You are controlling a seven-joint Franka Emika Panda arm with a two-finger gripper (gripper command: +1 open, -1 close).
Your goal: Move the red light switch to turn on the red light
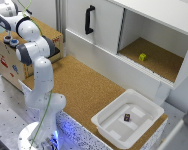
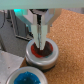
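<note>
In the wrist view the red light switch is a red disc set in a round silver housing. My gripper stands straight over it, jaws shut together, with the fingertips touching or just above the red disc. A blue switch sits right beside the red one. In the exterior view the arm bends to the exterior view's left over a wooden box, and the gripper is at the picture's edge. The red switch is visible there. No red light shows in either view.
Two round knobs sit on top of the wooden box. A cork tabletop runs to a white cabinet with a black handle. Its open compartment holds a yellow cube. A white tray holds a small dark block.
</note>
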